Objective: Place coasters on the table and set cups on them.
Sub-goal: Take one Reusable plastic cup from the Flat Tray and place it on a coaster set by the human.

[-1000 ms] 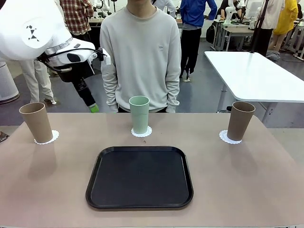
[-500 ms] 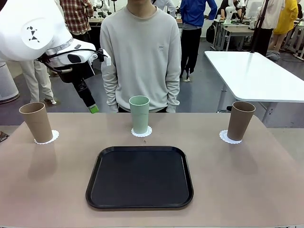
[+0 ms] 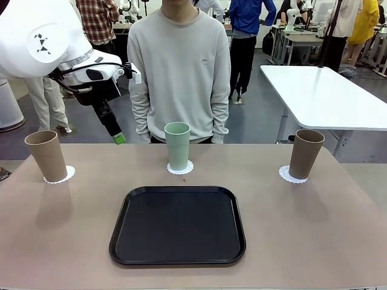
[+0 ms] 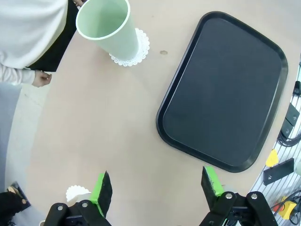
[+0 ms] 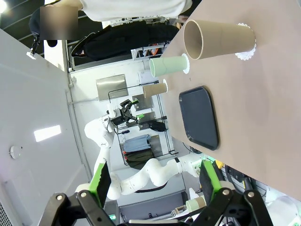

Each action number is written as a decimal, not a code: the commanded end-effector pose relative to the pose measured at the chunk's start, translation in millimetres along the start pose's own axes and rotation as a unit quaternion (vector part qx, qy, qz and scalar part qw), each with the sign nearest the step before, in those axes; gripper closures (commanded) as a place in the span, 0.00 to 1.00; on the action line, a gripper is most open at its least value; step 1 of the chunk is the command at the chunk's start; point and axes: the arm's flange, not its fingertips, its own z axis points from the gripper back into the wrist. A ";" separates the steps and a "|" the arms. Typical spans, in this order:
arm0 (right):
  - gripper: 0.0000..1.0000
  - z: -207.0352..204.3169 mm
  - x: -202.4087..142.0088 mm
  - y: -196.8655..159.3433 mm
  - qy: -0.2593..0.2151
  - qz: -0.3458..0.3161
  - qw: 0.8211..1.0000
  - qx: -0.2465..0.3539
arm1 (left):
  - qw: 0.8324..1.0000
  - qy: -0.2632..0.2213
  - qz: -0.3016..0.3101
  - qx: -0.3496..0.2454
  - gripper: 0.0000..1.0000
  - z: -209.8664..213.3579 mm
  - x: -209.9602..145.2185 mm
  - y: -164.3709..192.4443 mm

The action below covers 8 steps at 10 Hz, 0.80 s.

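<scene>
Almost nothing has moved since the earlier frame: the left claw (image 4: 157, 190) hangs raised over the counter (image 3: 314, 223), jaws wide and empty; the right claw (image 5: 155, 181) is likewise spread and empty. Each cup, tan (image 3: 46, 156), mint (image 3: 177, 145), tan (image 3: 306, 153), stands on its doily. A low sweep of the left arm could topple the nearby tan cup.

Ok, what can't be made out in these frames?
- Left brown cup: at the left wrist view's bottom edge its doily sits partly behind a finger.
- Small dark speck by the green cup: too small to identify.
- Person's hands: front view, hidden below the table edge.
</scene>
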 end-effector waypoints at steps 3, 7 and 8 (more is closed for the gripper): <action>0.00 -1.0 -0.7 2.0 -0.003 -0.002 1.000 0.008 | 0.969 0.026 0.247 -0.013 0.00 72.3 -18.4 -26.7; 0.00 -1.0 -0.7 2.0 -0.003 -0.002 1.000 0.008 | 0.916 0.114 0.366 0.118 0.00 105.4 -108.6 -52.9; 0.00 -1.0 -0.7 2.0 -0.003 -0.002 1.000 0.008 | 0.939 0.090 0.322 0.081 0.00 113.3 -89.4 -43.2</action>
